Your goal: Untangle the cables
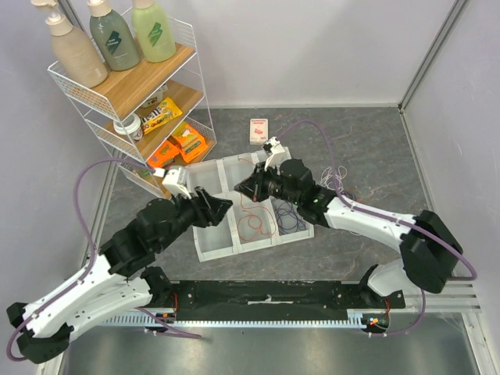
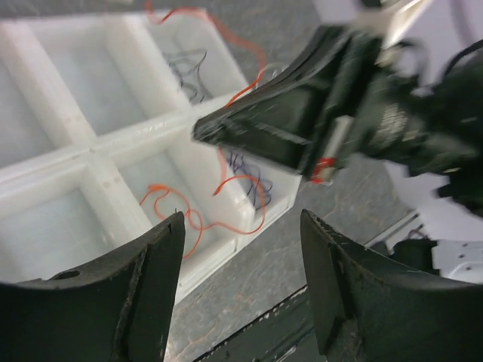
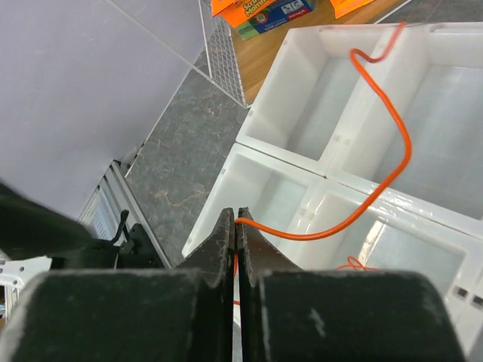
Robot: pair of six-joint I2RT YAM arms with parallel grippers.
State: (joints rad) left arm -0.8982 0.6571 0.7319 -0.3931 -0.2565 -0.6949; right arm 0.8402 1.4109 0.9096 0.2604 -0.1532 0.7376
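Note:
A white compartment tray (image 1: 205, 248) holds the cables. My right gripper (image 3: 238, 219) is shut on the orange-red cable (image 3: 392, 162) and holds it above the tray; the cable arcs away over the dividers. In the top view the right gripper (image 1: 248, 187) hangs over the tray's middle, with the rest of the orange-red cable (image 1: 251, 224) looped below it. A blue-purple cable (image 1: 287, 219) lies in the right front compartment. A black cable (image 2: 189, 72) lies in a back compartment. A white cable (image 1: 336, 176) lies on the table right of the tray. My left gripper (image 2: 241, 219) is open and empty, over the tray's left side.
A white wire shelf (image 1: 129, 94) with bottles and snack packs stands at the back left, close to the tray. A small card box (image 1: 258, 130) lies behind the tray. The black rail (image 1: 266, 297) with the arm bases runs along the near edge.

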